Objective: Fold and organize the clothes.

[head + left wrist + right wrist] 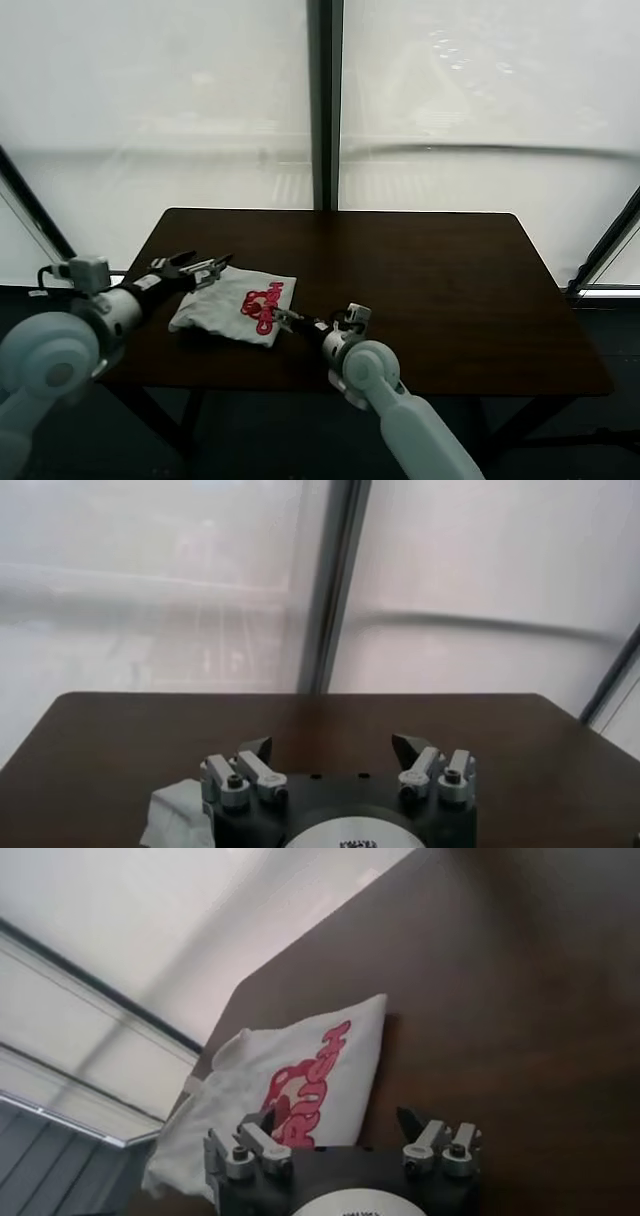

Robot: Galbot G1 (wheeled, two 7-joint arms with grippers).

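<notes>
The clothes are one white T-shirt [222, 305], folded into a small packet with a red print [266, 303] facing up. It lies on the left front part of the dark brown table [430, 290]. My left gripper [212, 266] hovers open at the shirt's far left corner, nothing between its fingers. In the left wrist view only a corner of the white T-shirt [175, 815] shows beside the left gripper [332, 748]. My right gripper [282, 319] is open at the shirt's near right corner. In the right wrist view, the right gripper [335, 1118] has one finger [262, 1124] over the T-shirt [300, 1063] and the other over bare wood.
The table's front edge [480, 392] runs just behind my right wrist. Frosted window panes with a dark upright post [322, 100] stand behind the table. Bare tabletop stretches to the right and the back of the shirt.
</notes>
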